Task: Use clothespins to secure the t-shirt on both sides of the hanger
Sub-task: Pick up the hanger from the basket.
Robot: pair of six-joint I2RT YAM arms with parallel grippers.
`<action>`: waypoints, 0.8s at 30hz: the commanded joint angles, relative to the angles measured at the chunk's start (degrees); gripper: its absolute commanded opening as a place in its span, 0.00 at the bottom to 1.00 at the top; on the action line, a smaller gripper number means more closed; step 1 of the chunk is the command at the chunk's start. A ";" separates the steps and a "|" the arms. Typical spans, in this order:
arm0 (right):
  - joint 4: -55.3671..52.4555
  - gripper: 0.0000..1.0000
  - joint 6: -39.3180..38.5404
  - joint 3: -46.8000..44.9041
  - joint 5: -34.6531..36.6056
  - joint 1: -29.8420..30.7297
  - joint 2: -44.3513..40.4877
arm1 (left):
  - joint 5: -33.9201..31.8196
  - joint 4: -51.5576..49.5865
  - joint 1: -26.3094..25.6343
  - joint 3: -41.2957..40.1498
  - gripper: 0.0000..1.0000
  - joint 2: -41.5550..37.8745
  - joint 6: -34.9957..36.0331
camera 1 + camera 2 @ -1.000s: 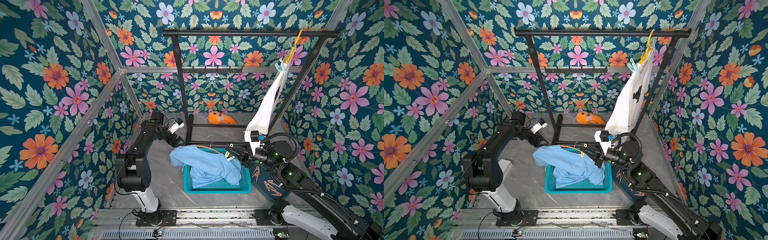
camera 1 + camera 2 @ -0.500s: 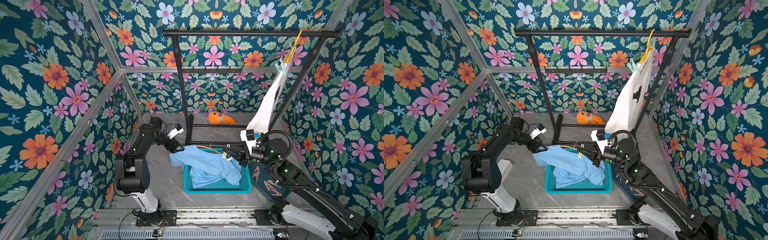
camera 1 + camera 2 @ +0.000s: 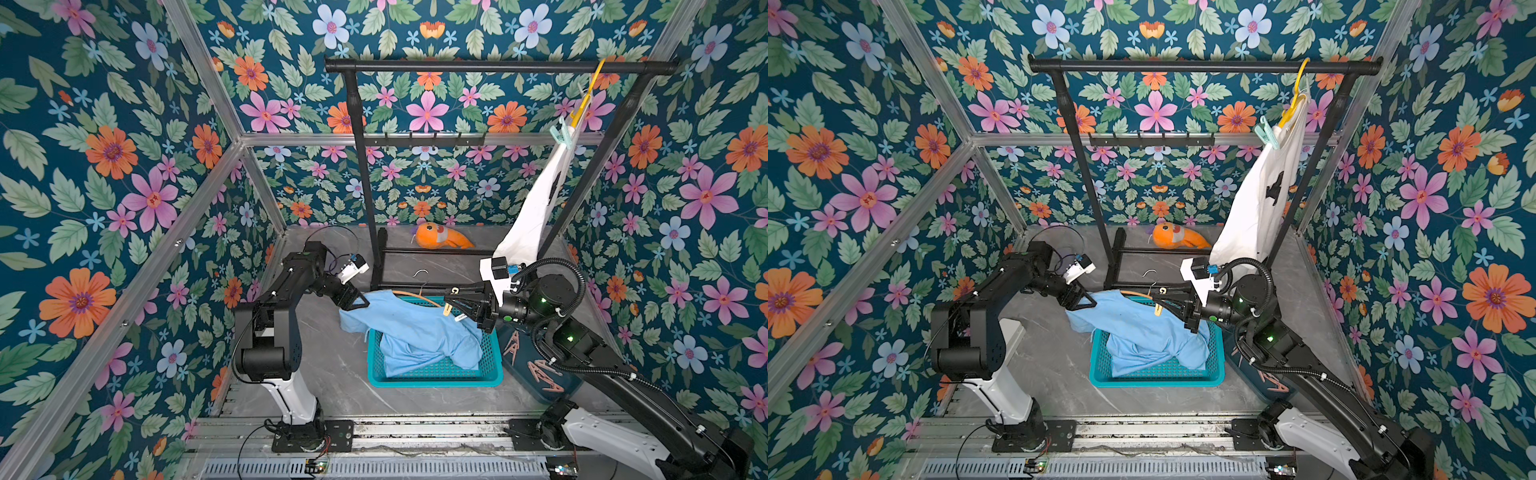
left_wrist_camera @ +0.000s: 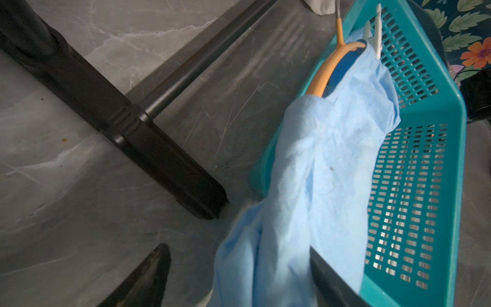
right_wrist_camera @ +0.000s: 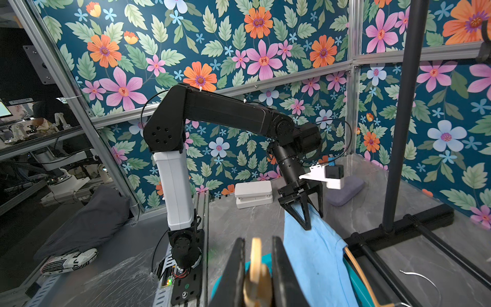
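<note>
Top views: left claw (image 3: pixel 362 301) has reached t-shirt (image 3: pixel 415 332).

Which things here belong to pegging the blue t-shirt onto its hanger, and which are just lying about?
For the job: light blue fabric t-shirt, curved orange hanger inside it, cream-yellow spring clothespin in the right end effector, white plastic clothespin on the hanger, spare pink clothespins.
Lying about: orange plush fish, white hanging t-shirt on the black metal rack, white flat box.

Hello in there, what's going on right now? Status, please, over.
Left gripper open, straddling shoulder of blue t-shirt. Right gripper shut on cream clothespin, well above hanger. Shirt drapes over teal basket. Rack foot close by left gripper.
</note>
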 commanded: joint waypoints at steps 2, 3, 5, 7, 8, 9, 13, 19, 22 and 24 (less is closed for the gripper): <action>2.57 0.00 -0.25 0.18 -0.97 -0.03 0.17 | 2.43 0.31 0.02 -0.07 0.64 -0.18 -0.04; 2.57 0.00 -0.16 0.18 -0.99 0.03 0.17 | 2.38 0.37 -0.02 0.01 0.57 -0.25 -0.01; 2.49 0.00 -0.23 0.25 -1.08 0.02 0.12 | 2.54 0.32 0.00 0.10 0.53 -0.66 -0.09; 2.45 0.00 -0.24 0.26 -1.07 0.05 0.00 | 2.25 0.46 0.00 0.10 0.44 -1.29 -0.10; 2.34 0.00 -0.24 0.21 -1.06 0.00 -0.01 | 2.14 0.57 -0.01 0.10 0.42 -1.69 -0.16; 2.31 0.00 -0.31 0.33 -1.07 0.01 0.02 | 1.87 0.90 0.00 -0.19 0.38 -2.20 -0.29; 2.19 0.00 -0.33 0.58 -1.16 0.01 0.34 | 1.59 2.79 0.07 -1.61 0.20 -4.60 -1.62; 2.45 0.00 -0.42 0.65 -1.32 -0.02 0.20 | 1.86 5.77 0.00 -3.23 0.07 -7.43 -1.93; 2.49 0.00 -0.33 0.65 -1.43 -0.03 -0.09 | 2.07 6.62 0.01 -4.02 0.03 -9.19 -2.50; 2.52 0.00 -0.42 0.67 -1.28 -0.04 -0.27 | 2.02 7.89 0.00 -4.90 0.00 -10.90 -2.52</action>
